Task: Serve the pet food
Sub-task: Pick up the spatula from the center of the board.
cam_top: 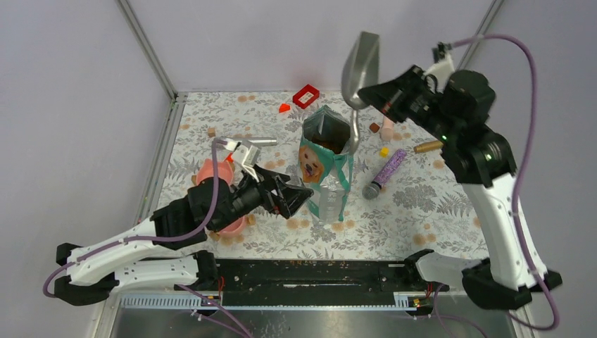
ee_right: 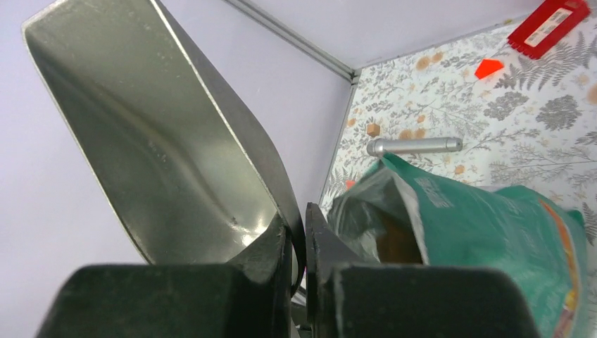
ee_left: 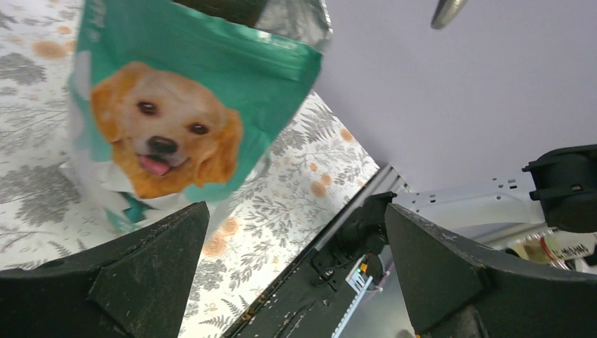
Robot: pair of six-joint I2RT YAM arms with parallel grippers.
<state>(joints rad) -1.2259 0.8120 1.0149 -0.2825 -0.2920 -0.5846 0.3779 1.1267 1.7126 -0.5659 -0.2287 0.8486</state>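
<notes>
We clamp the metal scoop (ee_right: 162, 127) in our right pincer (ee_right: 304, 236), upright dog-food pouch (cam_top: 324, 169) gaping just below it; left pincer (cam_top: 299, 199) spread wide beside the pouch.

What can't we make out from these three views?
- Top view: pink bowl mostly under the left arm; contents hidden.
- Top and right wrist views: pouch opening shadowed; only a brown glimpse inside, fill level unclear.
- Right wrist view: scoop handle covered by the right gripper.
- Top view: bits near the purple cylinder too small to identify.
</notes>
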